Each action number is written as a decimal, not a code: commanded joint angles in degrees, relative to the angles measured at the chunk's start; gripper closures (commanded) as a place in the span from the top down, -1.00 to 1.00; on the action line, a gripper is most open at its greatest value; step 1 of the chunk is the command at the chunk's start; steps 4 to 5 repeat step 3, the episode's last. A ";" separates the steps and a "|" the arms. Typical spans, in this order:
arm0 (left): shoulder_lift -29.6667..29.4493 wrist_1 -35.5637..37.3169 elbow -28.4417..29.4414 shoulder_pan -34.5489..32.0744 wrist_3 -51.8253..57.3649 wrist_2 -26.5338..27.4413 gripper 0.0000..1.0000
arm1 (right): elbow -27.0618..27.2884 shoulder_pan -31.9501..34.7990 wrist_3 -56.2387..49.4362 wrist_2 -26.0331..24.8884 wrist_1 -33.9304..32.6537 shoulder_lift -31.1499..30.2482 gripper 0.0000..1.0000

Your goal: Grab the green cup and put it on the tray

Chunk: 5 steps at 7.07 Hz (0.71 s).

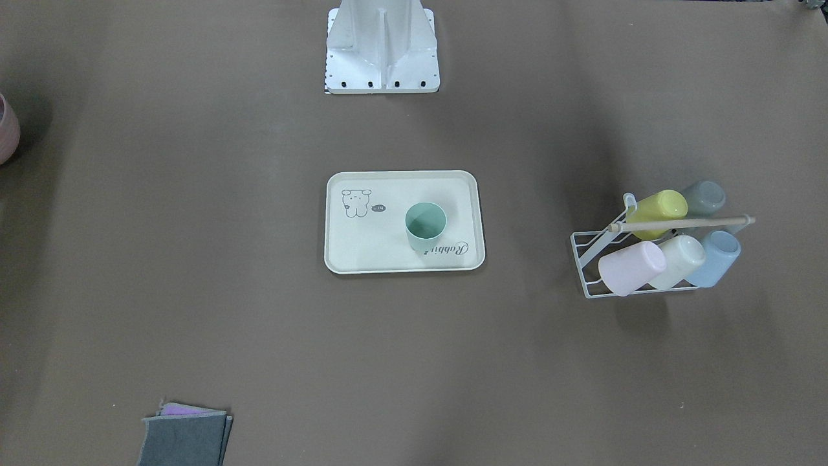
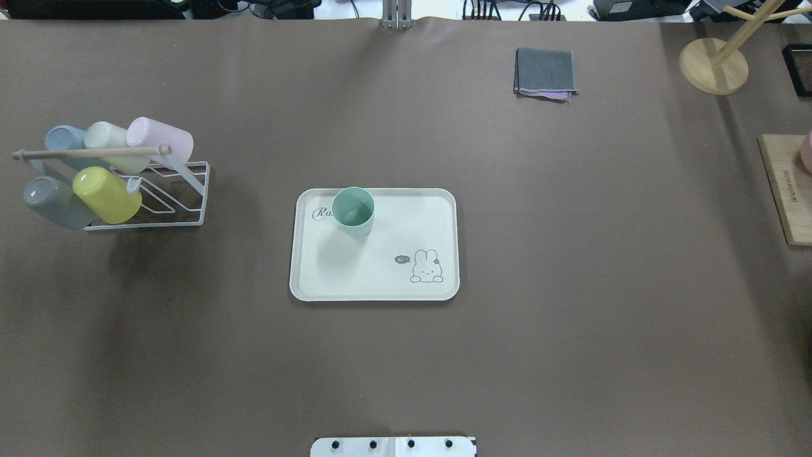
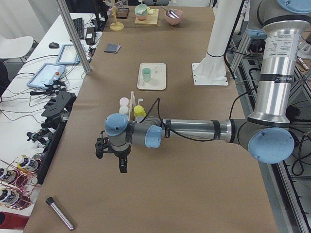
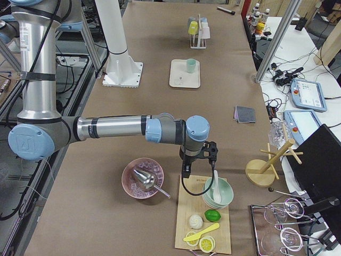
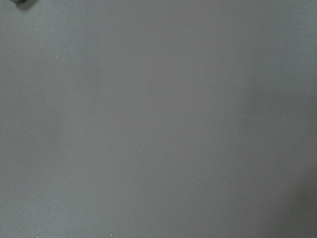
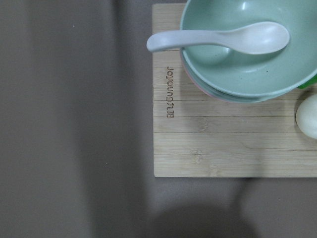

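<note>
Centrally on the brown table [image 2: 571, 285] lies the cream tray [image 2: 380, 279], and the green cup [image 2: 353, 211] stands on it upright, mouth up, in the corner far from the robot's base and toward the robot's left. Its base covers part of the script printed there, while the small animal drawing [image 2: 426, 265] sits at the opposite corner, well apart from the cup. Nothing touches the cup. To the robot's left stands a white wire rack [image 2: 184, 197] with a wooden rod [image 2: 95, 152] and five tilted cups: pink, cream, blue, grey and yellow-green. A folded grey cloth [image 2: 545, 71] lies at the far edge. In the exterior left view the left gripper [image 3: 112, 158] hangs, pointing down, over bare table beyond the rack at the table's end, well apart from the tray; its wrist camera shows only plain covering. In the exterior right view the right gripper [image 4: 198, 165] hangs over the far edge of a wooden board [image 4: 205, 224], just beside stacked bowls [image 4: 217, 193] that hold a white spoon [image 6: 218, 39]. Both grippers appear only in these side views, so whether their jaws stand apart or closed cannot be told, but they hold nothing.
</note>
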 commanded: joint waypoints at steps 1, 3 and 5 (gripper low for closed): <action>0.09 -0.03 -0.10 -0.10 0.12 0.14 0.97 | 0.00 0.00 0.00 0.00 0.09 0.01 1.00; 0.09 -0.03 -0.01 -0.28 -0.14 0.49 0.97 | 0.09 0.00 0.00 0.00 0.09 0.01 1.00; 0.09 -0.03 -0.01 -0.28 -0.14 0.49 0.97 | 0.09 0.00 0.00 0.00 0.09 0.01 1.00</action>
